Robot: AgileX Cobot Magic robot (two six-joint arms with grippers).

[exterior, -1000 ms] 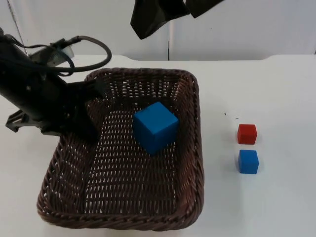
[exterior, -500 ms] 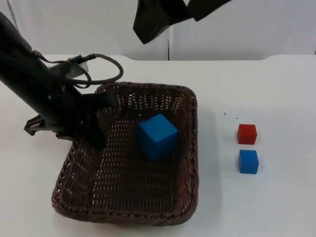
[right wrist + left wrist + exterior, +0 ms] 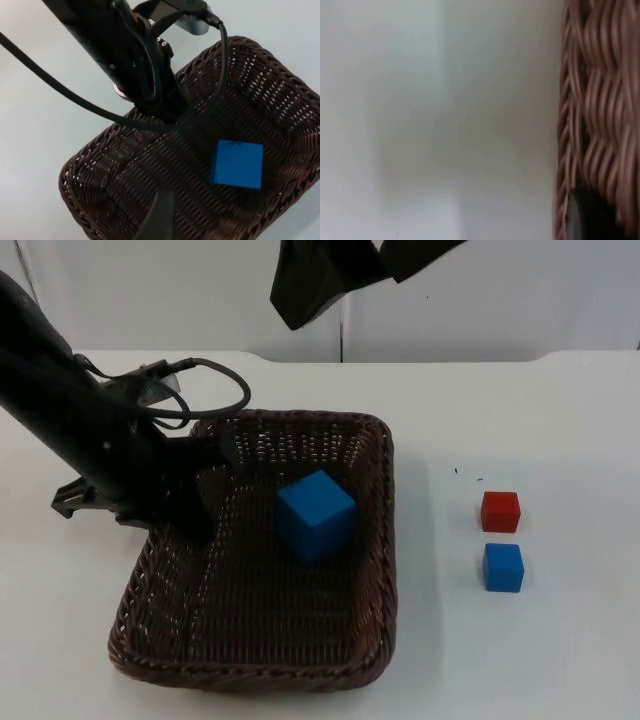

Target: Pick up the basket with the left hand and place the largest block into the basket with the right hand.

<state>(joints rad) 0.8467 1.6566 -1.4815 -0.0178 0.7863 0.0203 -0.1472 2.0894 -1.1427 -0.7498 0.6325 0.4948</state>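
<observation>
The left gripper [image 3: 190, 502] reaches low, jaws apparently clamped, while the right gripper [image 3: 340, 275] hangs high (waiting).

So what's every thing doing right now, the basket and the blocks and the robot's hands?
basket: held at its left rim, big block inside.
big blue block: tilted, resting on the basket floor.
red block: upright on the table, outside the basket.
small blue block: upright on the table, just in front of the red one.
left hand: shut on the basket's rim.
right hand: up above the basket, holding nothing.
</observation>
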